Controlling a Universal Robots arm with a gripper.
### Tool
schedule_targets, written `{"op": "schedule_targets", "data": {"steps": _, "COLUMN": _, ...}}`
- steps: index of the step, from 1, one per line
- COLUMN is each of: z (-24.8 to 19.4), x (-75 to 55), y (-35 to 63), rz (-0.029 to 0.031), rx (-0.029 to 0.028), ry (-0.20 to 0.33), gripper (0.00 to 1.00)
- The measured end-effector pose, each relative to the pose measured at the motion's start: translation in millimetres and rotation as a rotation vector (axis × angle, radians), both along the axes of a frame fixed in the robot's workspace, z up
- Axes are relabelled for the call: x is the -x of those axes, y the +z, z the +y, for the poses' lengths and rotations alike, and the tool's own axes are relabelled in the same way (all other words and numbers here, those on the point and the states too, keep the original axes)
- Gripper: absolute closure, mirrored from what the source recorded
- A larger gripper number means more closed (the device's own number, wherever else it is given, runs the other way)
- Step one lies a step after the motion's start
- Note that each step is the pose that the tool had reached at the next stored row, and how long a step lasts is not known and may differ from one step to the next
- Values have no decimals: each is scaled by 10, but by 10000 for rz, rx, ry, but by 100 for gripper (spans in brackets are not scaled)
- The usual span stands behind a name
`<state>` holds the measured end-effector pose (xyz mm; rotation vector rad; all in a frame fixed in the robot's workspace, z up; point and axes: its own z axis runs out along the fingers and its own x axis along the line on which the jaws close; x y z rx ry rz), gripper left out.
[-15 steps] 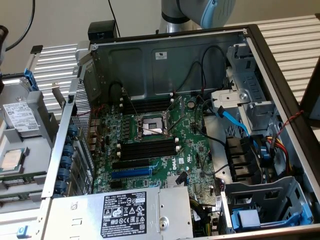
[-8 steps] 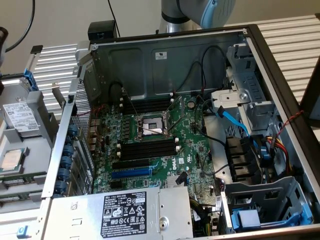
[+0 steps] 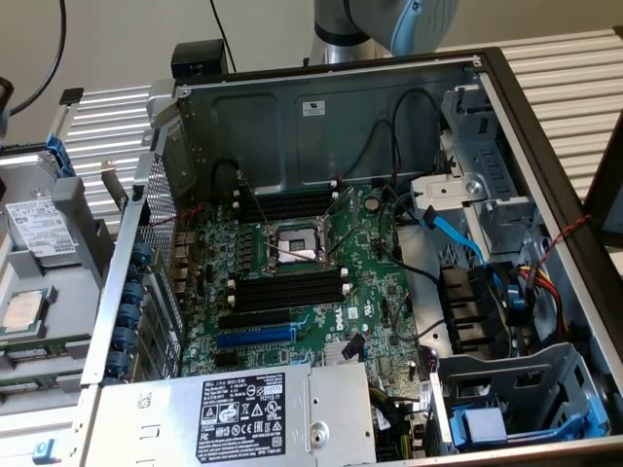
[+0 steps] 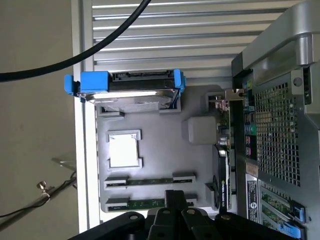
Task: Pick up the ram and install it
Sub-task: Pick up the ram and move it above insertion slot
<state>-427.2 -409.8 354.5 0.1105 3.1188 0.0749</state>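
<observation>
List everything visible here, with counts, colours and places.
ram: apparently two sticks, green, in holders on the tray, outside the case
tray: one, grey, beside the case
hard drive: one, silver in a blue bracket, on the tray
processor chip: one, silver, on the tray
computer case: one, grey, open
motherboard: one, green, inside the case
memory slots: several, black with white clips, on the motherboard, apparently empty
power supply: one, silver with black label, inside the case
arm: one, grey with blue cap, behind the case
gripper: one, black, over the tray, nearest the ram
</observation>
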Motion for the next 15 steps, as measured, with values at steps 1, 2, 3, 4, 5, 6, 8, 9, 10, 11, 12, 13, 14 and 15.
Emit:
{"op": "schedule_targets", "data": {"steps": 1, "z": -5, "x": 14, "y": -19, "rz": 0, "rx": 0, "ry": -1, "gripper": 89}}
{"op": "schedule_targets", "data": {"steps": 2, "z": -9, "x": 27, "y": -36, "rz": 1, "rx": 0, "ry": -3, "gripper": 89}}
{"op": "schedule_targets", "data": {"steps": 3, "z": -14, "x": 40, "y": -54, "rz": 0, "rx": 0, "ry": -3, "gripper": 89}}
{"op": "schedule_targets", "data": {"steps": 4, "z": -20, "x": 52, "y": -73, "rz": -1, "rx": -1, "ry": -2, "gripper": 89}}
{"op": "schedule_targets", "data": {"steps": 5, "z": -26, "x": 63, "y": -91, "rz": -1, "rx": -1, "ry": -1, "gripper": 89}}
{"op": "schedule_targets", "data": {"steps": 6, "z": -32, "x": 72, "y": -109, "rz": 0, "rx": -1, "ry": 0, "gripper": 89}}
{"op": "schedule_targets", "data": {"steps": 8, "z": -46, "x": 88, "y": -145, "rz": 1, "rx": 0, "ry": -2, "gripper": 89}}
{"op": "schedule_targets", "data": {"steps": 9, "z": -54, "x": 93, "y": -163, "rz": 1, "rx": 0, "ry": -2, "gripper": 89}}
{"op": "schedule_targets", "data": {"steps": 10, "z": -64, "x": 95, "y": -181, "rz": 3, "rx": 1, "ry": -2, "gripper": 89}}
{"op": "schedule_targets", "data": {"steps": 11, "z": -76, "x": 96, "y": -199, "rz": 2, "rx": 0, "ry": -2, "gripper": 89}}
{"op": "schedule_targets", "data": {"steps": 12, "z": -91, "x": 96, "y": -217, "rz": 2, "rx": 0, "ry": -2, "gripper": 89}}
{"op": "schedule_targets", "data": {"steps": 13, "z": -108, "x": 95, "y": -236, "rz": 0, "rx": -1, "ry": -1, "gripper": 89}}
{"op": "schedule_targets", "data": {"steps": 14, "z": -128, "x": 95, "y": -254, "rz": 0, "rx": 0, "ry": -2, "gripper": 89}}
{"op": "schedule_targets", "data": {"steps": 15, "z": -162, "x": 96, "y": -273, "rz": 0, "rx": 0, "ry": -2, "gripper": 89}}
